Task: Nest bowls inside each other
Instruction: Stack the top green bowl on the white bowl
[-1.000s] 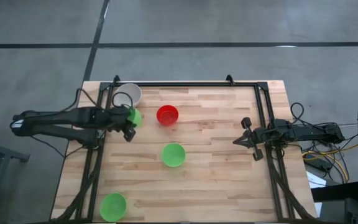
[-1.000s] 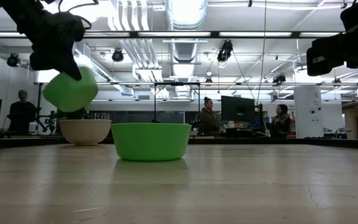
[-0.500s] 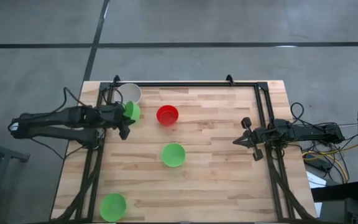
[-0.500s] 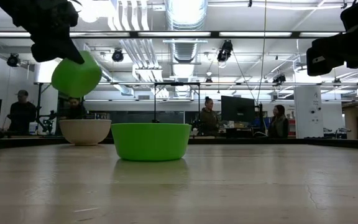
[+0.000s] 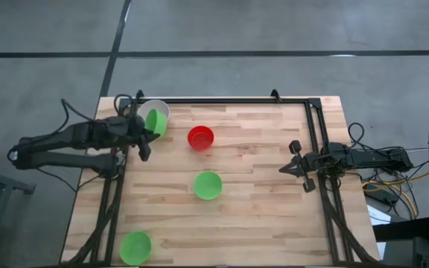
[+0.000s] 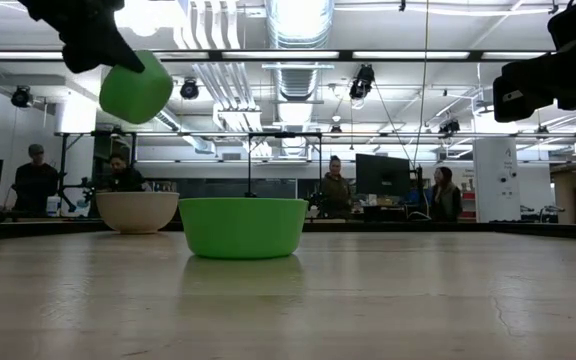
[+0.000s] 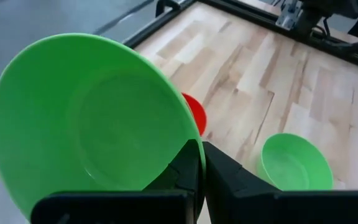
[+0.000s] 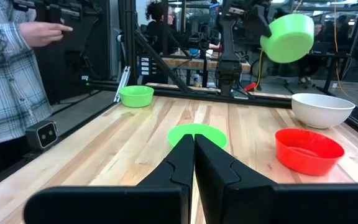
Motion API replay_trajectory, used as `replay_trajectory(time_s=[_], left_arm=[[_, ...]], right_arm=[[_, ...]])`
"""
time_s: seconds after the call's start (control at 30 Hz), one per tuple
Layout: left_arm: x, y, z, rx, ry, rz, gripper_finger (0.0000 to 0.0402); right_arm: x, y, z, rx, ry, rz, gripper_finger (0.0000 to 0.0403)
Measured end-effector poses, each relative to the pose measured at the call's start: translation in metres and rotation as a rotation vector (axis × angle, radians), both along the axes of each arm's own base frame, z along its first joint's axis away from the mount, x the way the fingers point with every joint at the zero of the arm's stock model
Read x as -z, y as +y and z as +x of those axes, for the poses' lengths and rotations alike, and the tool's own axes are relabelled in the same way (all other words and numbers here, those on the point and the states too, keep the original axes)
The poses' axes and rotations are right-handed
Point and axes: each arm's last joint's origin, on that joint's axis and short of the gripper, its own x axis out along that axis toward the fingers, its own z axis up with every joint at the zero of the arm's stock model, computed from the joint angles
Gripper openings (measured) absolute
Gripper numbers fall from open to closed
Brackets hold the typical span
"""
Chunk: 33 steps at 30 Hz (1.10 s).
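My left gripper [image 5: 150, 134] is shut on a bright green bowl [image 5: 153, 121], which it holds in the air, tilted, above the grey-white bowl [image 5: 155, 109] at the table's far left. In the low view the held bowl [image 6: 135, 88] hangs high over the grey-white bowl [image 6: 137, 211]. On the table stand a red bowl [image 5: 200, 137], a second green bowl [image 5: 208, 184] in the middle and a third green bowl [image 5: 135, 246] near the front left. My right gripper [image 5: 283, 168] waits shut at the right side, level above the table. My left gripper pinches the green bowl's rim [image 7: 191, 144], one finger inside the bowl [image 7: 182, 171] and one outside. The bowl is lifted clear and tilted, with its hollow facing back toward the wrist. It hangs out beyond the fingertips, above the grey-white bowl.
A black metal frame [image 5: 222, 100] runs along the table's far edge and down both sides. A person in a plaid shirt [image 8: 8, 81] stands beside the table. Bare wood lies between the middle green bowl and my right gripper.
My left gripper has risen and gone toward the table's far edge with the green bowl, rolling as it went. The bowl, then beside the grey-white bowl, now hangs higher and over it, still tilted.
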Motion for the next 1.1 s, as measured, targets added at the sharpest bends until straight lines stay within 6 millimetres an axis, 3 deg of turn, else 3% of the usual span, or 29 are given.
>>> replay_trajectory(time_s=[0.7, 1.1], left_arm=[[-0.005, 0.021, -0.006, -0.144, 0.027, 0.066, 0.0014], [0.003, 0.038, 0.003, -0.271, 0.075, 0.002, 0.0014]], right_arm=[[0.0, 0.0, 0.0, 0.0, 0.0, 0.0, 0.0009], [0.0, 0.0, 0.0, 0.0, 0.001, 0.0, 0.0009]])
